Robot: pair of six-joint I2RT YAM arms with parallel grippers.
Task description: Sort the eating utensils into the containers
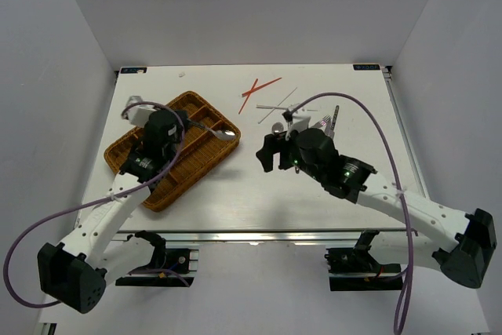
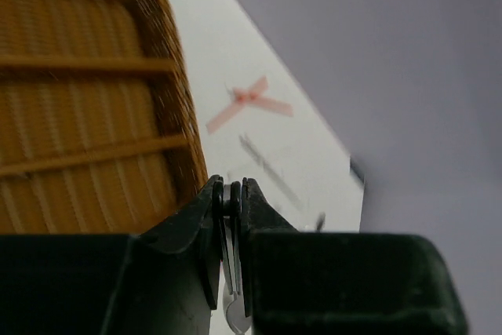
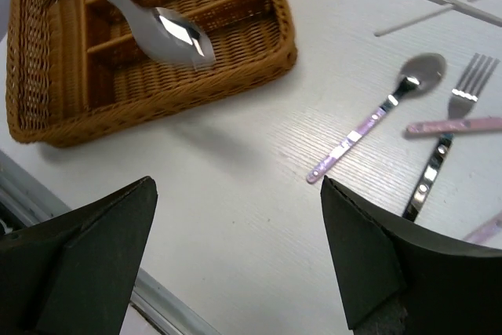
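The brown wicker tray [image 1: 196, 96] [image 2: 78, 115] [image 3: 157, 107] lies at the table's left. My left gripper [image 1: 190, 125] [image 2: 230, 190] hovers over the tray's right corner, shut on the handle of a silver spoon [image 1: 226, 134] [image 2: 233, 315] [image 3: 176, 37] whose bowl hangs over the tray. In the middle of the table my right gripper [image 1: 271, 151] [image 3: 235, 186] stands open, nothing between its fingers. Loose to its right lie a pink-handled spoon [image 3: 400, 92], a fork [image 3: 463, 88] and another pink handle [image 3: 455, 125]. Farther back are crossed red chopsticks [image 1: 259, 90] [image 2: 249, 100] and silver-white chopsticks [image 1: 278, 104] [image 3: 447, 1].
The tray's long compartments [image 3: 141, 25] are split by wicker dividers. White walls close in the table at the back and both sides. The table's near edge [image 3: 169, 304] runs nearer to me than my right gripper.
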